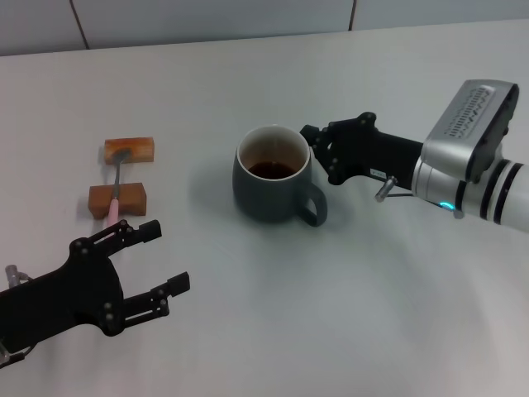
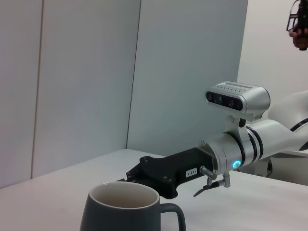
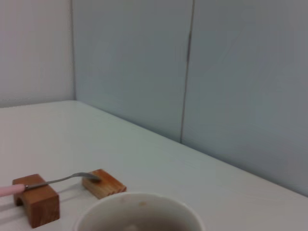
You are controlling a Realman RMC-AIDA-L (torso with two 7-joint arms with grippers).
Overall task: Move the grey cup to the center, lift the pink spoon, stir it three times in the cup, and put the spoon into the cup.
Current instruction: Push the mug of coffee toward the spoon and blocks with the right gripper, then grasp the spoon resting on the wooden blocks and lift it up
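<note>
Cup (image 1: 271,175) centred, right gripper (image 1: 312,149) at its rim, jaws unclear; left gripper (image 1: 157,260), jaws apart, takes spoon (image 1: 116,184) next.

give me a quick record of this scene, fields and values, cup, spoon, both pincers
cup: upright mid-table, dark liquid inside, handle toward the robot's right
spoon: lying across two wooden blocks, at the robot's left, untouched
right pincer: at the cup's rim on its right side; grip on it not clear
left pincer: open, above the table near the spoon's pink end, holding nothing
</note>
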